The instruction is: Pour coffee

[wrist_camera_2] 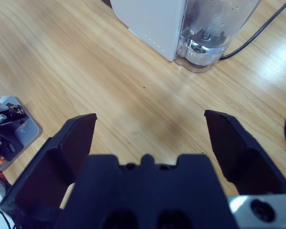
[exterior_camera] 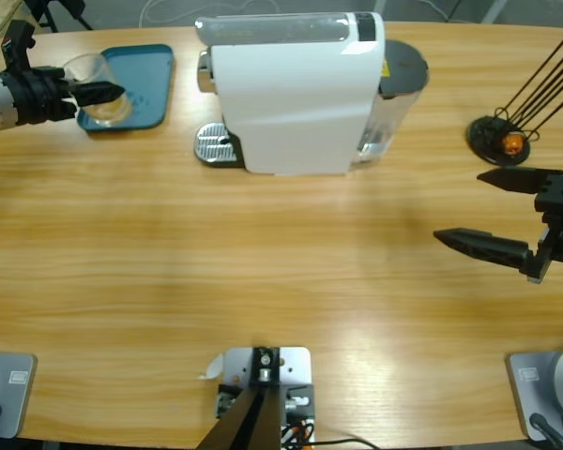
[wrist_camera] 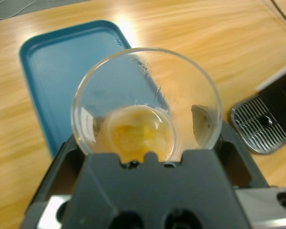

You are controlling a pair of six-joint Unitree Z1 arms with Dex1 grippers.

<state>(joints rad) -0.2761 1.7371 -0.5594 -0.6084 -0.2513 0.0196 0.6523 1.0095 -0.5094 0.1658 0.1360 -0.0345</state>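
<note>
My left gripper (exterior_camera: 98, 92) is shut on a small clear glass cup (exterior_camera: 92, 77) over the blue tray (exterior_camera: 155, 84) at the far left. In the left wrist view the cup (wrist_camera: 148, 95) sits between the jaws, with a thin layer of amber coffee (wrist_camera: 138, 133) at its bottom, and the tray (wrist_camera: 52, 76) lies beneath it. My right gripper (exterior_camera: 488, 211) hangs open over bare wood at the right edge, nothing between its jaws (wrist_camera_2: 150, 126).
A white coffee machine (exterior_camera: 296, 89) with a clear water tank (wrist_camera_2: 209, 33) and a metal drip grate (exterior_camera: 214, 143) stands at the back middle. A black wire capsule stand (exterior_camera: 502, 136) holding an orange capsule (exterior_camera: 513, 142) is at the back right.
</note>
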